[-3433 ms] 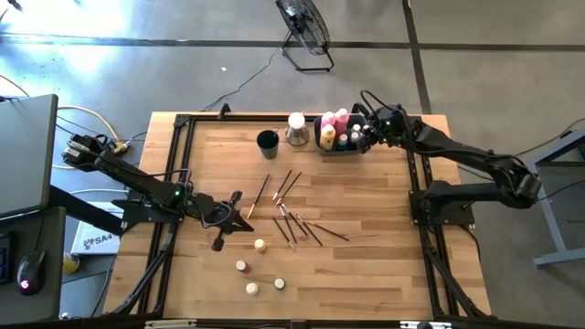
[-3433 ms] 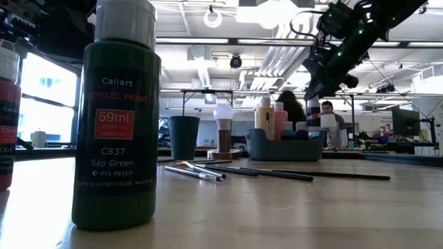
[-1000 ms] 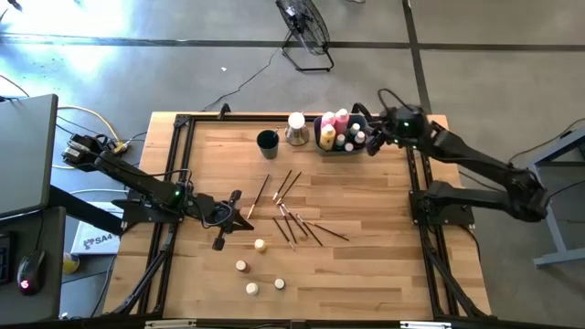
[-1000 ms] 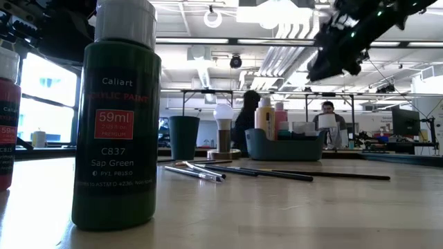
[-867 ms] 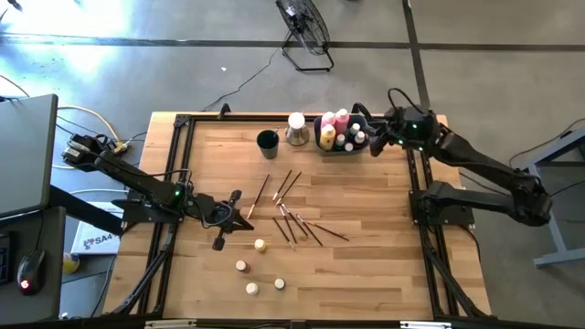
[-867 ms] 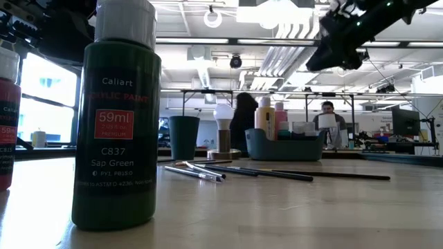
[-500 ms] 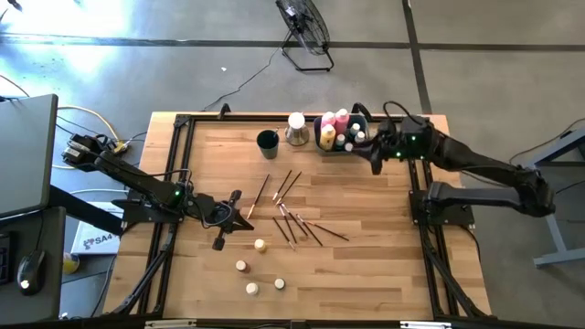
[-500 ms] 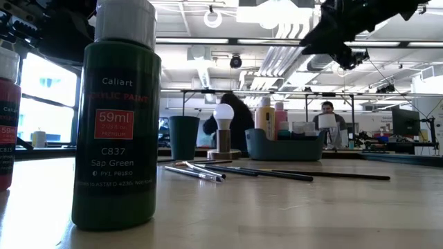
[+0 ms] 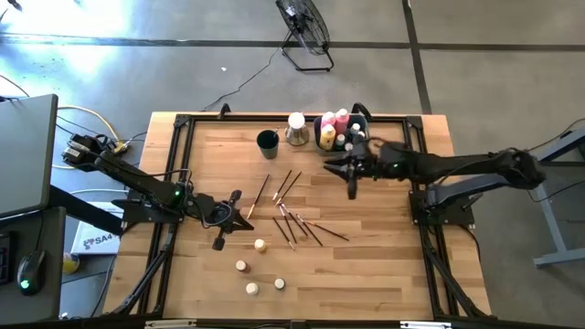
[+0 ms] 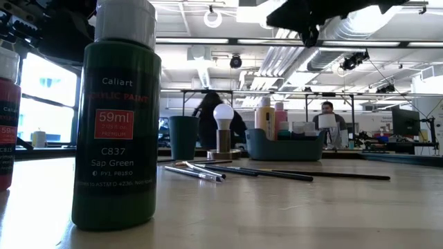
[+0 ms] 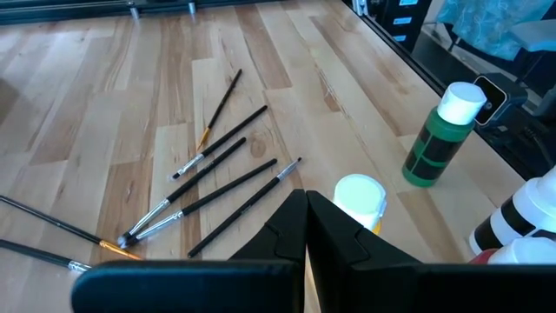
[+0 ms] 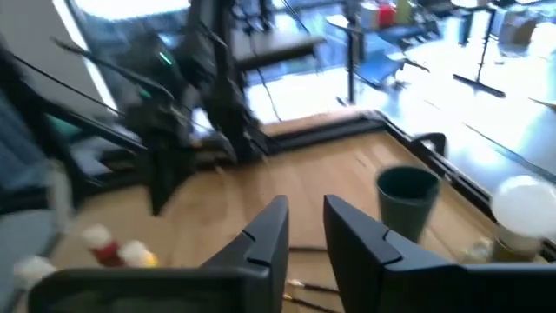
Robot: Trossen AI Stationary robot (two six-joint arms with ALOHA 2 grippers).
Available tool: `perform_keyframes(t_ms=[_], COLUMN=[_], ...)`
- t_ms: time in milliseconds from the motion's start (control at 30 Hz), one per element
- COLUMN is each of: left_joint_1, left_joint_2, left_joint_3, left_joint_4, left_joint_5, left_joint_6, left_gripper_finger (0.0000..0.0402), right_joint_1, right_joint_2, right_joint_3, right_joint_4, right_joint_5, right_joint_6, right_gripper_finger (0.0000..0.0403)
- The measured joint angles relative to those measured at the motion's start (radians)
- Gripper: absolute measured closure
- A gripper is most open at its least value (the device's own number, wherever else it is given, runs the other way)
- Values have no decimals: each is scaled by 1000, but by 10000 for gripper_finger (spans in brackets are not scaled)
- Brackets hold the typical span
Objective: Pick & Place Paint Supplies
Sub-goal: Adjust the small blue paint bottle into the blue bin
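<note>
Several thin dark-handled brushes [image 9: 294, 212] lie scattered mid-table, and small pale-capped pots [image 9: 260, 244] stand nearer the front edge. Pink and yellow bottles [image 9: 333, 126] stand in the grey-blue bin [image 9: 344, 146] at the far right. My right gripper [image 9: 334, 167] hovers high just in front of the bin, pointing left, fingers a little apart with nothing between them [image 12: 304, 233]. My left gripper [image 9: 239, 219] is shut and holds nothing, low at the table's left; a white-capped pot [image 11: 359, 198] stands just beyond its tips [image 11: 306, 217]. A green bottle [image 10: 118, 117] stands at the front edge.
A dark round cup [image 9: 267, 140] and a white bulb-like object [image 9: 296, 128] stand left of the bin at the far edge. A red bottle [image 10: 5, 117] stands beside the green one. A black frame [image 9: 183, 123] rims the table. People show in the room behind.
My right gripper has left the spot above the bin and swung toward the table's left and near edge, out over the bare wood in front of the bin. It has tipped up from slanting down to almost level. My left arm has kept still.
</note>
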Motion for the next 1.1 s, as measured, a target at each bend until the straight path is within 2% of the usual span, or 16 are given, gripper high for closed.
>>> perform_keyframes(t_ms=[67,200,467,600,833,1100], left_joint_1=[0,0,0,0,0,0], left_joint_2=[0,0,0,0,0,0], left_joint_3=[0,0,0,0,0,0], left_joint_4=[0,0,-3,-3,-9,-15], left_joint_5=[0,0,0,0,0,0], left_joint_6=[0,-10,-50,-50,-50,-49], left_gripper_finger=[396,396,396,396,396,396], right_joint_1=[10,16,16,16,27,65], right_joint_2=[47,139,287,316,346,347], right_joint_3=[0,0,0,0,0,0], right_joint_4=[10,32,170,204,206,213], right_joint_5=[37,42,35,53,151,180], right_joint_6=[0,-1,-7,2,40,44], right_gripper_finger=[358,392,400,401,401,401])
